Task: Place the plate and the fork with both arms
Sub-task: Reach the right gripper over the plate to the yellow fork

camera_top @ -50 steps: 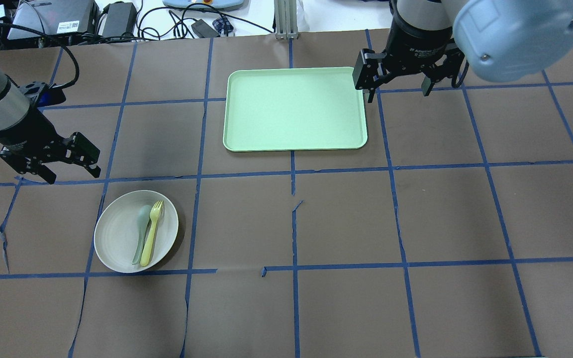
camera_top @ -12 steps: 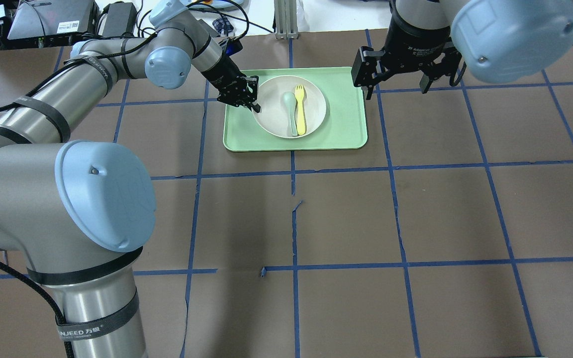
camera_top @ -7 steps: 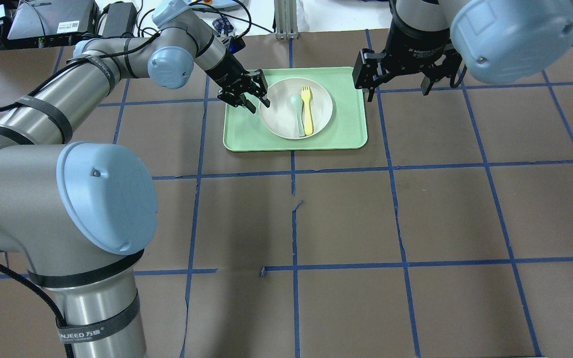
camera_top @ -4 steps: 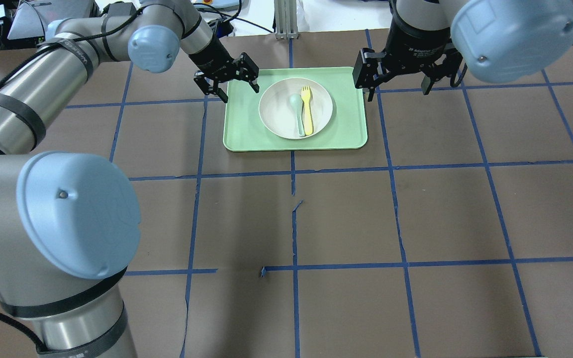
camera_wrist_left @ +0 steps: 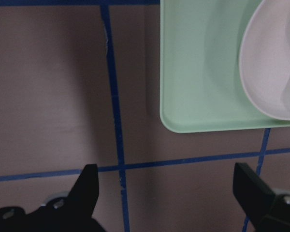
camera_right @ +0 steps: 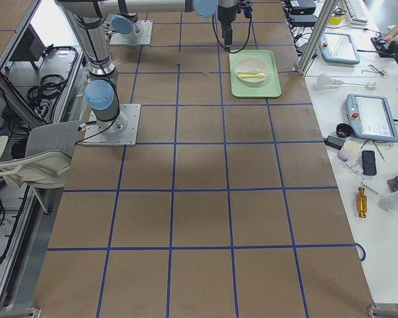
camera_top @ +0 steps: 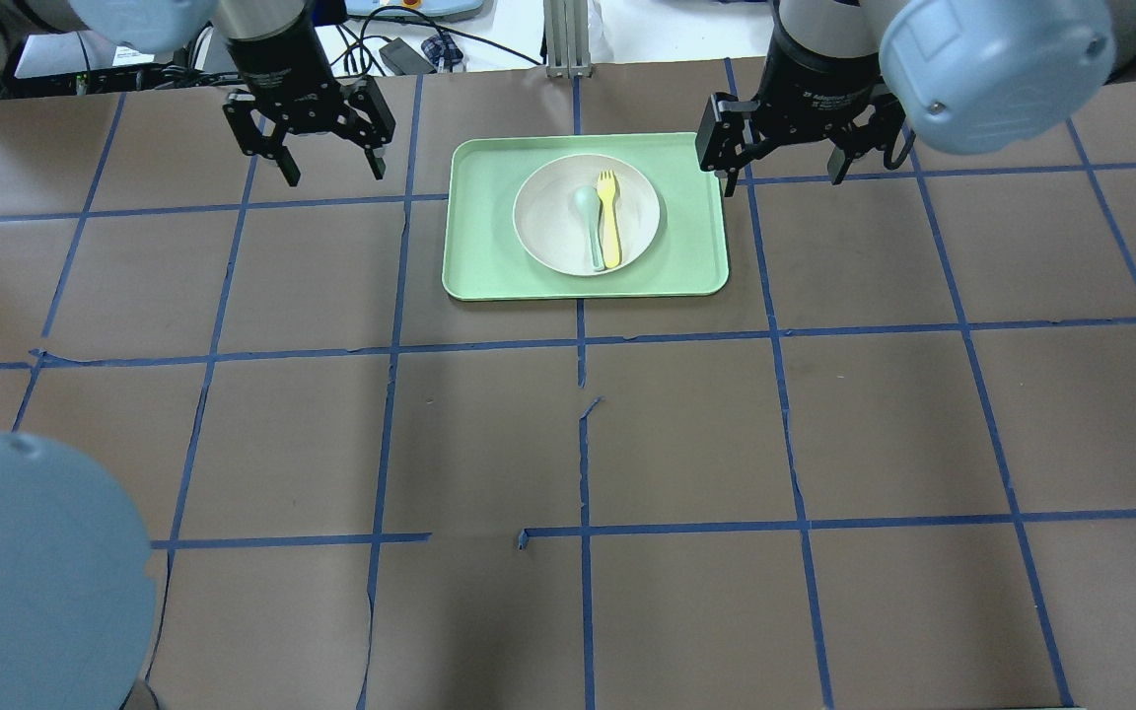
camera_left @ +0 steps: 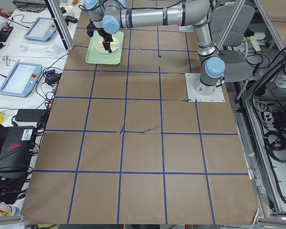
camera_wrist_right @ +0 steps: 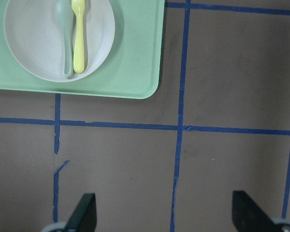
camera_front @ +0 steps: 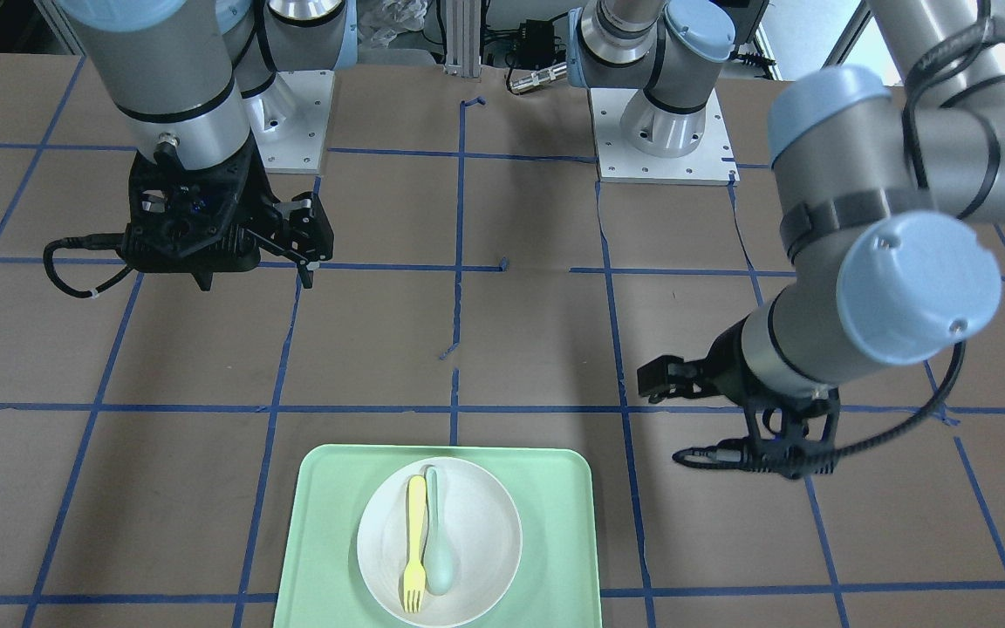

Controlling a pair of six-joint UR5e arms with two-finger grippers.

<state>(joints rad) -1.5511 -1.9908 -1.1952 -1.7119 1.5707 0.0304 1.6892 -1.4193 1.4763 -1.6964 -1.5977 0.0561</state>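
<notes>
Now, round off-white plate: on your mint-green rectangular tray, cropped in left wrist view.
Pale yellow plastic fork: lying on it.
Left gripper, right gripper: both released.

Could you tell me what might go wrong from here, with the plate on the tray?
1. The fork lies right beside the spoon on the plate; a hand closing on it may catch the spoon too.
2. The open right hand hangs by a corner of the tray; coming down there, it might hit the rim and shift everything.
</notes>
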